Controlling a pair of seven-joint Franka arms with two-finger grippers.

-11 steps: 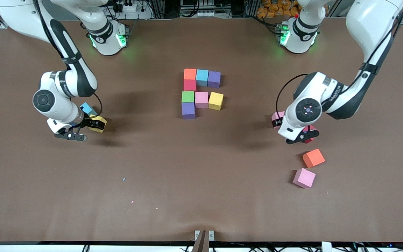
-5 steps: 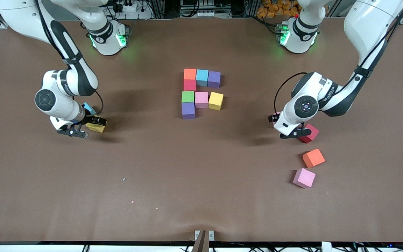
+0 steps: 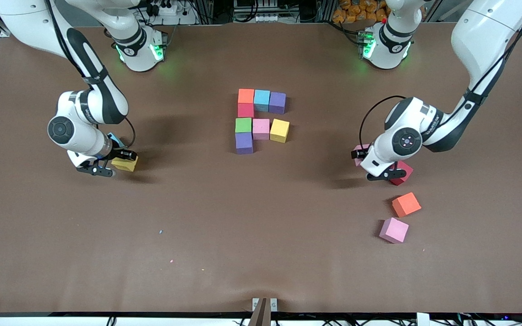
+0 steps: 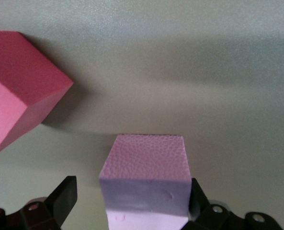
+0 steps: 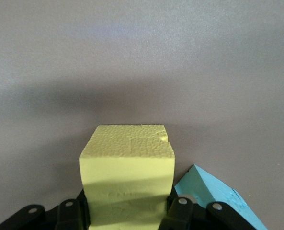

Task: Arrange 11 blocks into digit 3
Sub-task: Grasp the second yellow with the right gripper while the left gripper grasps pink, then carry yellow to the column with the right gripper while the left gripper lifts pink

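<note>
At the centre of the brown counter [image 3: 261, 235] lies the partly built digit 3 [image 3: 261, 118], an assembly of eight matte foam cubes. The row farthest from the front camera consists of an orange cube [image 3: 246, 95], a light blue cube [image 3: 262, 100] and a purple cube [image 3: 277, 102]. A red cube [image 3: 245, 110] sits at 6 o'clock of the orange one. Next comes the middle row: a green cube [image 3: 243, 125], a pink cube [image 3: 261, 129] and a yellow cube [image 3: 279, 130]. A second purple cube [image 3: 244, 143] adjoins the green one at 6 o'clock and ends the column.

At about 9 o'clock of the figure, toward the right arm's end, the right gripper [image 3: 112, 163] is down at the counter. Its jaws pinch the loose yellow foam cube [image 5: 127, 163] on two opposite faces. A loose light blue foam cube [image 5: 218, 201] lies just beside it.

At about 4 o'clock of the figure, toward the left arm's end, the left gripper [image 4: 130, 191] is low over the counter. Its jaws are spread around a loose pink foam cube [image 4: 144, 163]; one finger touches the cube, the other stands apart from it. A dark red foam cube [image 4: 22, 86] lies near. At 6 o'clock of that cube lie a loose orange foam cube [image 3: 406, 204] and, nearer the front camera, a second loose pink foam cube [image 3: 394, 230].
</note>
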